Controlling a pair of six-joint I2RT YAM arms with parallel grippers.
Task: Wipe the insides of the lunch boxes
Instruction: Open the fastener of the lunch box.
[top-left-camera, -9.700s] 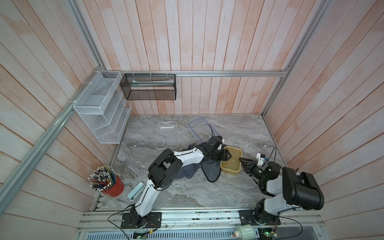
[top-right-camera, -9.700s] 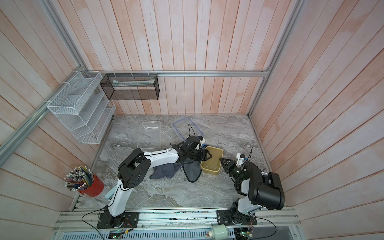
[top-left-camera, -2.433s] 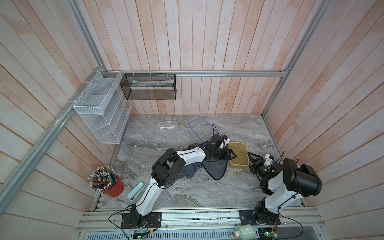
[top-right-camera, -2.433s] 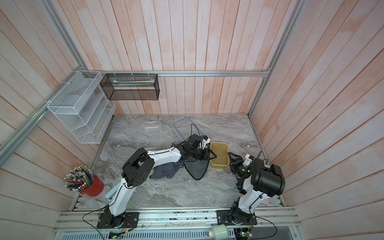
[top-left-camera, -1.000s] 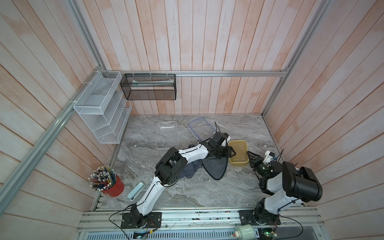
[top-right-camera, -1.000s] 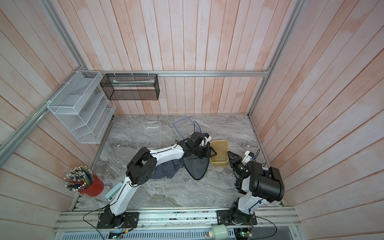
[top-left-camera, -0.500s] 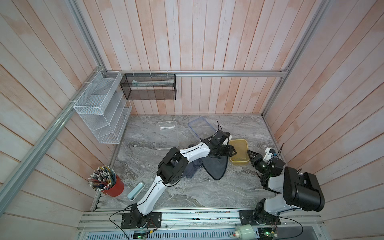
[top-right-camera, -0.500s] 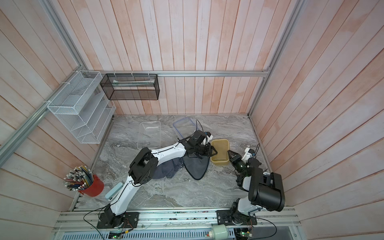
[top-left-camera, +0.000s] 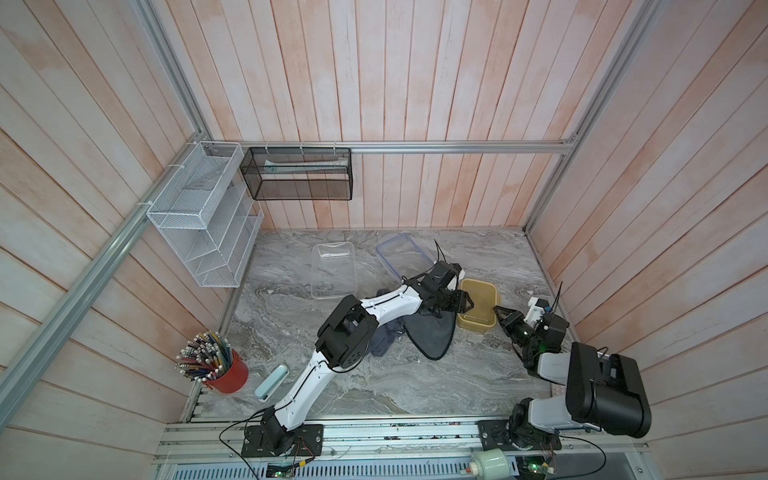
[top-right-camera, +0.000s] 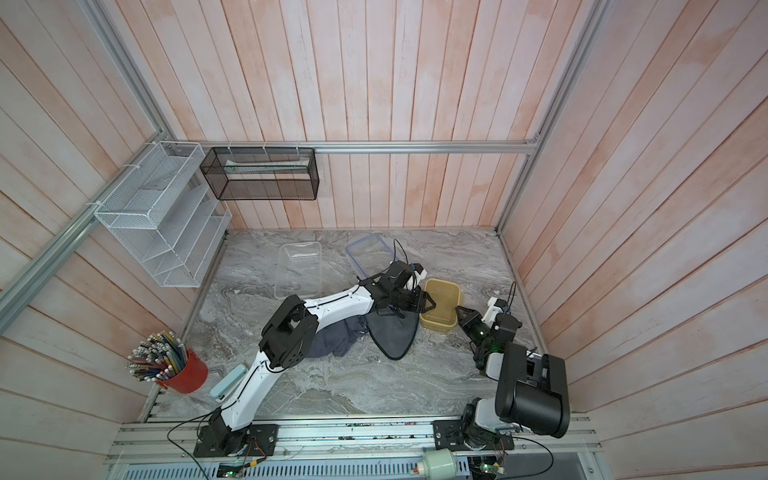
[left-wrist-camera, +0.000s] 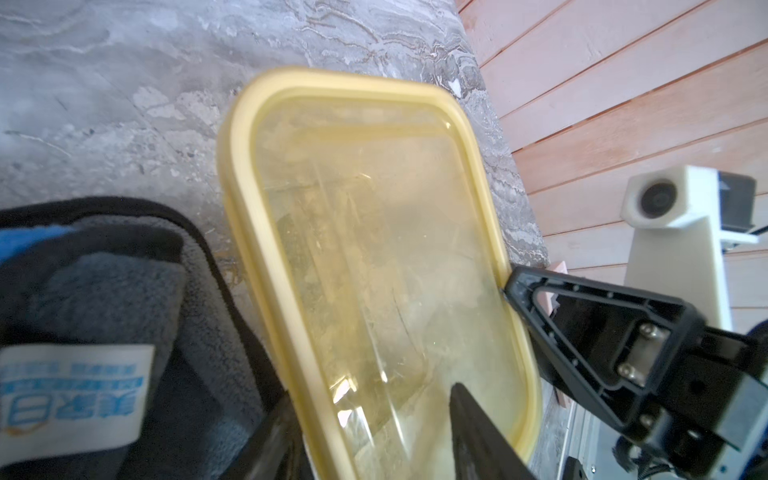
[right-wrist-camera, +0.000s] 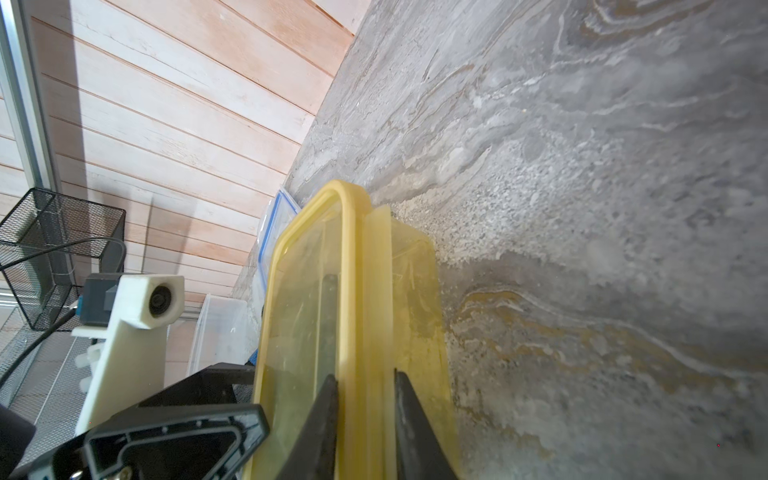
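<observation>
Amber lunch box (top-left-camera: 482, 301) sits at the 3 o'clock side of the bench (top-left-camera: 374, 382), long axis 12–6. Left gripper (top-left-camera: 468, 306) is at its 9 o'clock, half open astride the wall, gripping nothing. Right gripper (top-left-camera: 500, 311), jaws narrow, pinches the 4 o'clock rim. Cloth (top-left-camera: 432, 338) lies at 8 o'clock, nearer the left arm.

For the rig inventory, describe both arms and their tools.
Left arm and right arm: white shells, bulky black joints, thin black cables. The left tool and right tool have black triangular fingers and white camera blocks. A green light glows on the right wrist.
</observation>
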